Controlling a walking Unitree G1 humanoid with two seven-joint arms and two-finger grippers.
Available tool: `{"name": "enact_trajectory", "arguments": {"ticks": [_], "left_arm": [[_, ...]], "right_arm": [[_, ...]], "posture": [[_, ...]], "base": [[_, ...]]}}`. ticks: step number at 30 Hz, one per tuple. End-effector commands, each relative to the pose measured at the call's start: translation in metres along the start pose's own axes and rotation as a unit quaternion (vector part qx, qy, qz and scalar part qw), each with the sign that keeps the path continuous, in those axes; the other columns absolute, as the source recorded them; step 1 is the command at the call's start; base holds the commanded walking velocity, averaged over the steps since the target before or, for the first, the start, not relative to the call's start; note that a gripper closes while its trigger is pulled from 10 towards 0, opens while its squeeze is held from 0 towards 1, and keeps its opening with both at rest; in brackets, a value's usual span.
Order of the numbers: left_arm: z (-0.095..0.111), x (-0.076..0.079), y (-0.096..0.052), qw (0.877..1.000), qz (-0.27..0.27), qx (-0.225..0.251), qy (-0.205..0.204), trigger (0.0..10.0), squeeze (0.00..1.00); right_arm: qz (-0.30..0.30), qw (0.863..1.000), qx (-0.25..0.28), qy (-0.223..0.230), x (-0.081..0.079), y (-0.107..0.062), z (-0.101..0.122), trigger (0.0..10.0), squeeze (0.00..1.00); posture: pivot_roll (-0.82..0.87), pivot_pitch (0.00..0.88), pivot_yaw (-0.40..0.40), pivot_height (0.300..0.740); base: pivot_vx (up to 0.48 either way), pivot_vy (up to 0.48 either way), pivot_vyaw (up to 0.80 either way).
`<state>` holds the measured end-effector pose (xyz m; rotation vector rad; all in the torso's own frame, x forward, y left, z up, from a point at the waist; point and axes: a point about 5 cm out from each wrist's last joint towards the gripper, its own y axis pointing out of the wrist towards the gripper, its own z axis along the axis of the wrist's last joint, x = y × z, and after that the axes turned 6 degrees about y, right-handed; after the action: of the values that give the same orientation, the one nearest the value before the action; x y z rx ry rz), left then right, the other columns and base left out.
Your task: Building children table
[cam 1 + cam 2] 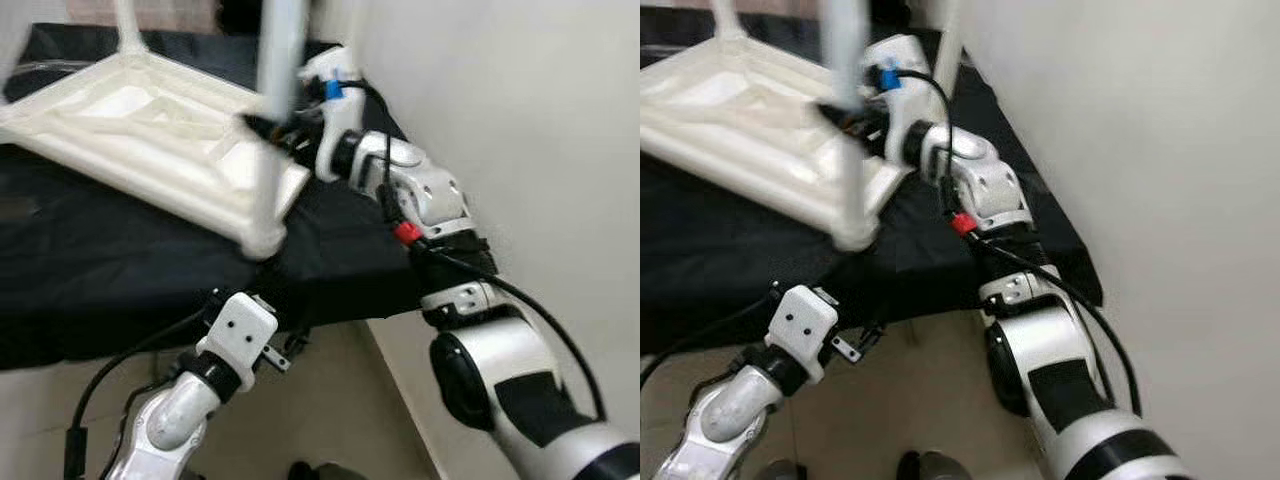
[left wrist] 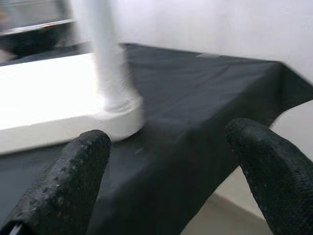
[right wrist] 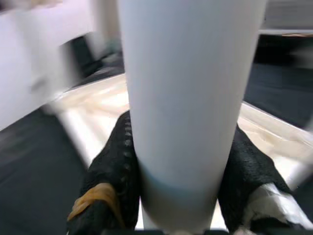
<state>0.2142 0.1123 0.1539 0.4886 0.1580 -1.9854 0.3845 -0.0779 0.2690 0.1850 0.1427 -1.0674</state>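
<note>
A surface draped in black cloth carries the white children's table top, lying upside down so its corner sockets face up for the legs. It is moulded plastic, ribbed underneath, with another leg standing at its far left corner. At the near right corner a white table leg stands upright in its socket. The right claw is clamped around this leg, probably to seat it. Above the surface's near edge, the left claw hangs with fingers spread, holding nothing.
</note>
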Motion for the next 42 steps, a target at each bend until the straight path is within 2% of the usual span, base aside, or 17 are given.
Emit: {"name": "enact_trajectory", "arguments": {"ticks": [1,12,13,15,16,17,18,21,26,29,31,32,33,34,36,38,42], "left_arm": [[-0.004,0.002,-0.001,1.0,-0.004,-0.004,-0.001,10.0,0.0],[-0.007,0.0,0.002,1.0,-0.008,-0.003,-0.003,10.0,0.0],[-0.007,-0.001,0.001,1.0,-0.007,-0.002,-0.003,10.0,0.0],[-0.006,-0.002,0.001,1.0,-0.006,-0.002,-0.003,10.0,0.0],[-0.006,-0.002,0.001,1.0,-0.006,-0.001,-0.003,10.0,0.0],[-0.006,-0.002,0.001,1.0,-0.006,-0.001,-0.003,10.0,0.0],[-0.006,-0.002,0.0,1.0,-0.005,0.0,-0.003,10.0,0.0],[-0.005,-0.002,0.0,1.0,-0.005,0.0,-0.003,10.0,0.0],[-0.001,0.001,-0.002,1.0,-0.009,0.003,-0.007,10.0,0.0],[0.001,0.002,-0.004,1.0,-0.01,0.003,-0.008,10.0,0.0],[0.001,0.002,-0.004,1.0,-0.01,0.003,-0.008,10.0,0.0],[0.002,0.002,-0.005,1.0,-0.011,0.003,-0.009,10.0,0.0],[0.002,0.002,-0.005,1.0,-0.011,0.003,-0.009,10.0,0.0],[0.003,0.003,-0.006,1.0,-0.012,0.003,-0.01,10.0,0.0],[0.005,0.004,-0.008,1.0,-0.012,0.002,-0.011,10.0,0.0],[0.006,0.005,-0.011,1.0,-0.013,0.0,-0.013,10.0,0.0],[0.007,0.005,-0.012,1.0,-0.014,-0.001,-0.014,10.0,0.0]], "right_arm": [[-0.068,0.991,-0.111,0.034,0.016,-0.021,-0.052,0.0,0.0],[-0.057,0.987,-0.128,0.084,-0.002,-0.023,-0.049,0.0,0.0],[0.009,0.989,-0.128,0.073,-0.015,-0.014,-0.038,10.0,0.0],[0.045,0.99,-0.118,0.067,-0.02,-0.013,-0.031,10.0,0.0],[0.105,0.987,-0.11,0.057,-0.026,-0.013,-0.022,10.0,0.62],[0.105,0.987,-0.11,0.057,-0.026,-0.013,-0.022,10.0,0.62],[0.188,0.976,-0.097,0.045,-0.031,-0.016,-0.008,10.0,1.0],[0.217,0.971,-0.092,0.041,-0.032,-0.018,-0.003,10.0,1.0],[0.444,0.888,-0.088,-0.08,-0.02,-0.041,0.026,10.0,1.0],[0.488,0.863,-0.104,-0.08,-0.016,-0.046,0.031,10.0,1.0],[0.488,0.863,-0.104,-0.08,-0.016,-0.046,0.031,10.0,1.0],[0.52,0.843,-0.113,-0.077,-0.016,-0.05,0.035,10.0,0.92],[0.52,0.843,-0.113,-0.077,-0.016,-0.05,0.035,10.0,0.92],[0.546,0.826,-0.116,-0.077,-0.014,-0.052,0.039,10.0,0.0],[0.562,0.815,-0.115,-0.081,-0.014,-0.053,0.043,10.0,0.0],[0.58,0.803,-0.108,-0.086,-0.013,-0.05,0.048,0.5,0.0],[0.585,0.799,-0.107,-0.087,-0.013,-0.049,0.049,0.5,0.0]], "posture": [[0.08,0.125,-0.216,0.74],[0.04,0.108,-0.213,0.74],[0.05,0.115,-0.214,0.74],[0.05,0.117,-0.215,0.74],[0.05,0.121,-0.215,0.74],[0.05,0.121,-0.215,0.74],[0.05,0.125,-0.214,0.74],[0.05,0.129,-0.213,0.74],[0.06,0.159,-0.208,0.74],[0.06,0.171,-0.206,0.74],[0.06,0.171,-0.206,0.74],[0.07,0.186,-0.203,0.74],[0.07,0.186,-0.203,0.74],[0.07,0.2,-0.201,0.74],[0.07,0.207,-0.198,0.74],[0.08,0.216,-0.194,0.74],[0.08,0.22,-0.193,0.74]], "base": [[0.0,0.0,0.0],[0.0,0.0,0.0],[0.0,0.0,0.0],[0.0,0.0,0.0],[0.0,0.0,0.0],[0.0,0.0,0.0],[0.0,0.0,0.0],[0.0,0.0,0.0],[0.0,0.0,0.0],[0.0,0.0,0.0],[0.0,0.0,0.0],[0.0,0.0,0.0],[0.0,0.0,0.0],[0.0,0.0,0.0],[0.0,0.0,0.0],[0.0,0.0,0.0],[0.0,0.0,0.0]]}}
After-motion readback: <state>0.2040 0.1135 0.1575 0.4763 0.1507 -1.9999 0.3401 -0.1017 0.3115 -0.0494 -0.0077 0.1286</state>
